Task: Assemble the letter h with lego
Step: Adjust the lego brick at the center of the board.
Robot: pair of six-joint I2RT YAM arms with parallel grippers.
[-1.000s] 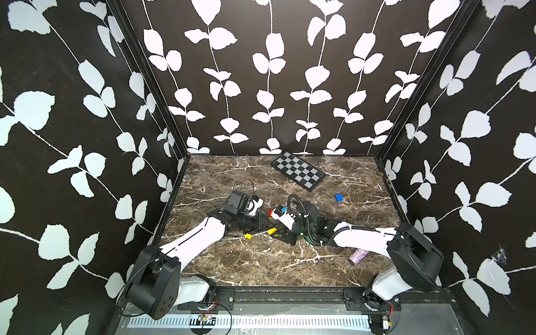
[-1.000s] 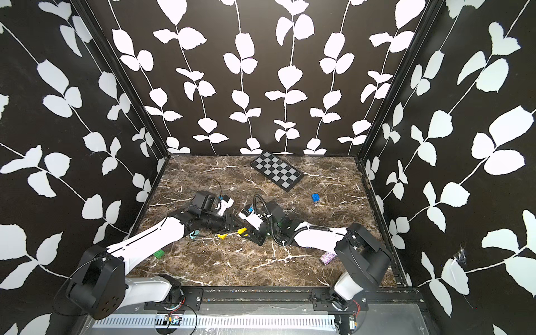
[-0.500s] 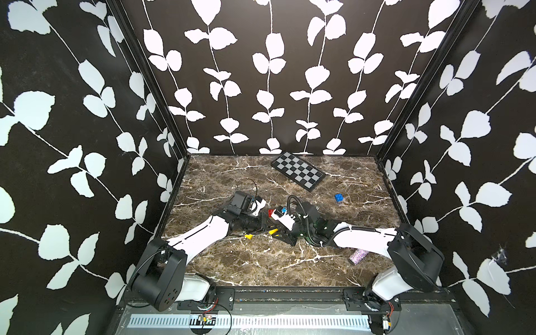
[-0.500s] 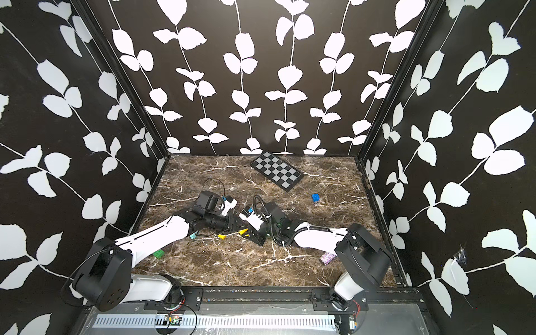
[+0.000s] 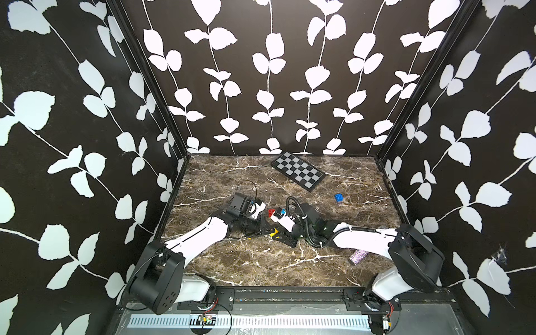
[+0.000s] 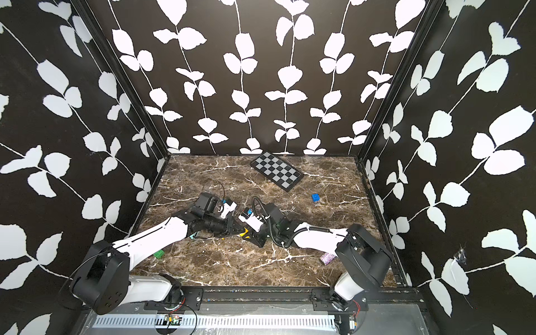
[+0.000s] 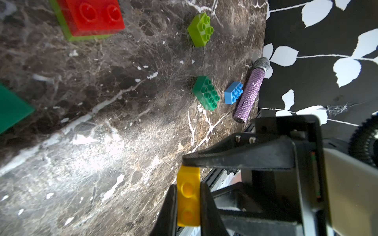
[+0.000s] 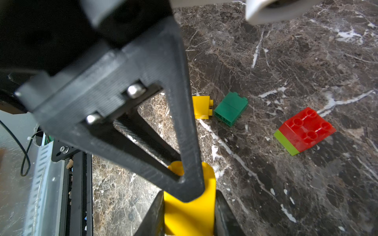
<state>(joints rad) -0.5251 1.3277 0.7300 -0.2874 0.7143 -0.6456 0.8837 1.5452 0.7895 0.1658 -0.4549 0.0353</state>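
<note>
Nose to nose at mid-tabletop point(image 5: 261, 266).
The left gripper point(image 7: 188, 186) is clamped on a yellow brick point(image 7: 188, 206), long axis aimed at the right gripper point(image 8: 190, 194), apparently clamped on the same brick's far end.

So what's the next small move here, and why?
Probably open the right gripper. The left gripper is shut on the yellow brick, and the right gripper's fingers appear to clamp that same brick, so letting go would hand it over.
</note>
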